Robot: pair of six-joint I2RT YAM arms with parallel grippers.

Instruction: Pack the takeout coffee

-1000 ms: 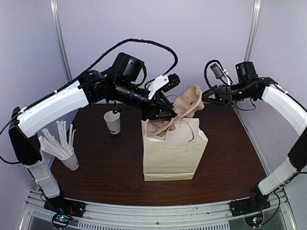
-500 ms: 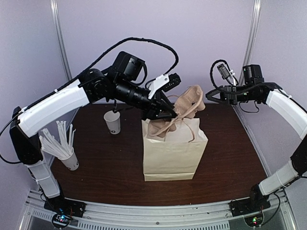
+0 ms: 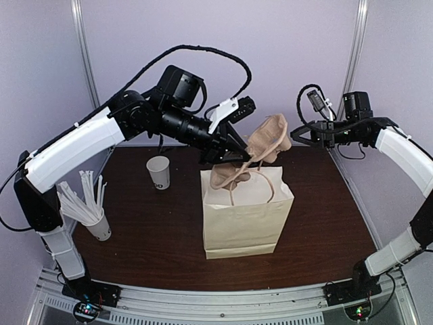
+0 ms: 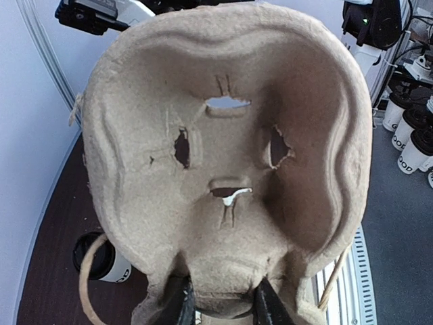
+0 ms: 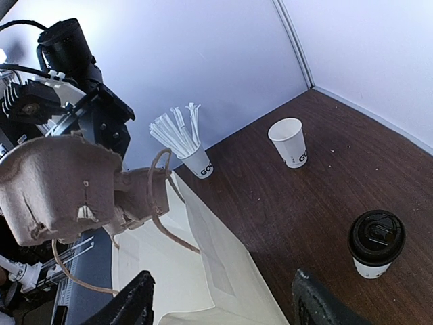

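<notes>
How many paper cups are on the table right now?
3: a cup of straws near left, an open cup back left, and a lidded cup behind the bag. The bag could hide more.

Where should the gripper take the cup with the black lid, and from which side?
Probably the white paper wall of the takeout coffee, just under its lid, jaws level, from the side. It stands upright and apart from other things; pinching the lid could pop it off.

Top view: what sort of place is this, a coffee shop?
Probably a robot test booth, not a shop: bare lilac walls around a dark table, two arms bolted to a metal rail, with a paper bag, pulp cup carrier and straws as props.
</notes>
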